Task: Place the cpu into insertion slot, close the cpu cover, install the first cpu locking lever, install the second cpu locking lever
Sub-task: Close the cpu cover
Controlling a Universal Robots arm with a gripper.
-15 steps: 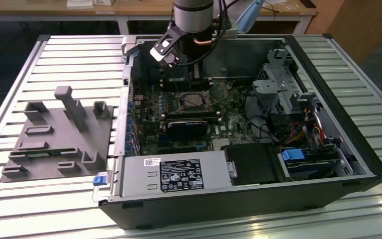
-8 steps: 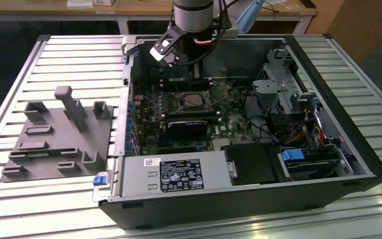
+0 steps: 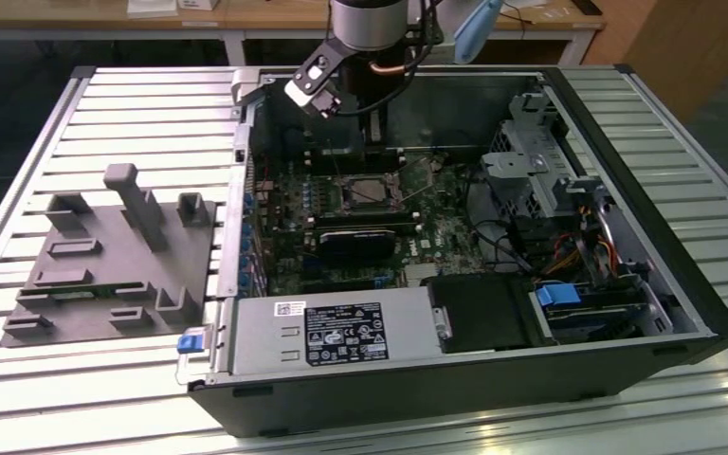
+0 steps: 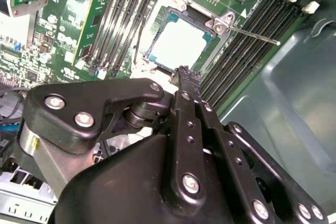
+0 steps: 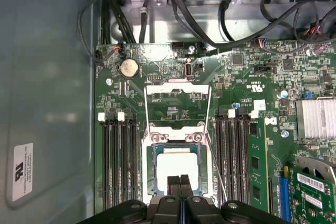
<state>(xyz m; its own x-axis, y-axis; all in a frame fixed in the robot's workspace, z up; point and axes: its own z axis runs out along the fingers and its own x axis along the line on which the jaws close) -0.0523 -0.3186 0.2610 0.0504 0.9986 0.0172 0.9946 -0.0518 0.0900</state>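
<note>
Finding: my gripper (image 5: 180, 181) hung with its tips pressed together, holding nothing. The cpu (image 5: 176, 165) lay flat in the insertion slot (image 5: 150, 174), close under my tips. In the exterior view it lay at six o'clock from me.

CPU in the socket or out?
In. The cpu sits flat inside the insertion slot, its silvery rim framing it.

Fingers (image 5: 173, 186) cover one cpu (image 5: 176, 167) edge; insertion slot (image 5: 148, 177) rim partly hidden behind them.
</note>
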